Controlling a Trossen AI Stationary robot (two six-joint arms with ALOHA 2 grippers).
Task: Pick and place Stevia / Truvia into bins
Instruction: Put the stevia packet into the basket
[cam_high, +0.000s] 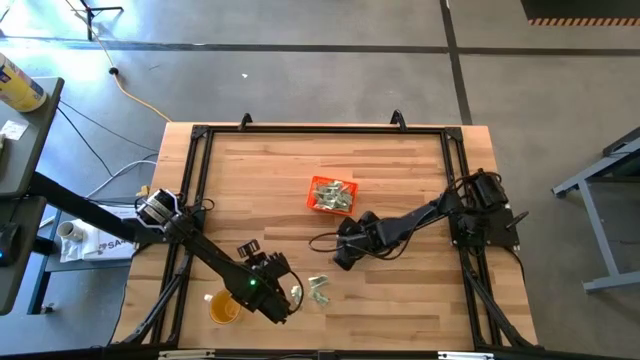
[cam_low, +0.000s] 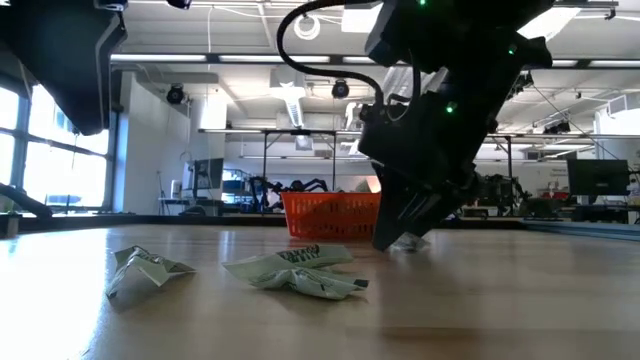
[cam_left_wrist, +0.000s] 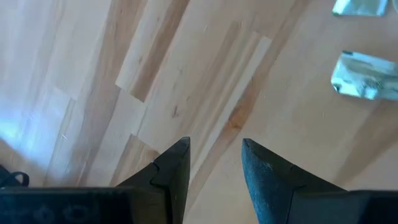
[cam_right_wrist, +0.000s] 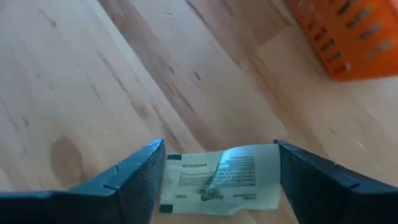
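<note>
- The right gripper (cam_right_wrist: 214, 171) is low over the middle of the table (cam_high: 400, 170), its jaws spread wide on either side of one Stevia / Truvia sachet (cam_right_wrist: 221, 180) that lies flat on the wood between them, not gripped.
- The orange bin (cam_high: 332, 194) stands near this gripper, further up the table, already holding a heap of sachets.
- The left gripper (cam_left_wrist: 214, 165) hovers over bare wood at the table's near edge, jaws partly apart with nothing between them; a few loose sachets (cam_high: 318, 290) lie just beside it, and a round yellow cup (cam_high: 223, 306) stands on its other side.
- Risk, as I judge it: the sachet is thin and flat on the wood, so closing jaws may slide over it or only crease it rather than lift it.
- If the jaws come down too hard, the tips could scrape the table or push the sachet out sideways.
- A weak pinch on one edge could let the paper slip out on the way to the bin, dropping it short of the wall.
- The bin is light and low-walled; a low approach could nudge it or spill the heap.
- The crumpled sachets near the left gripper lie close together, so one grasp there could drag a neighbour along.
</note>
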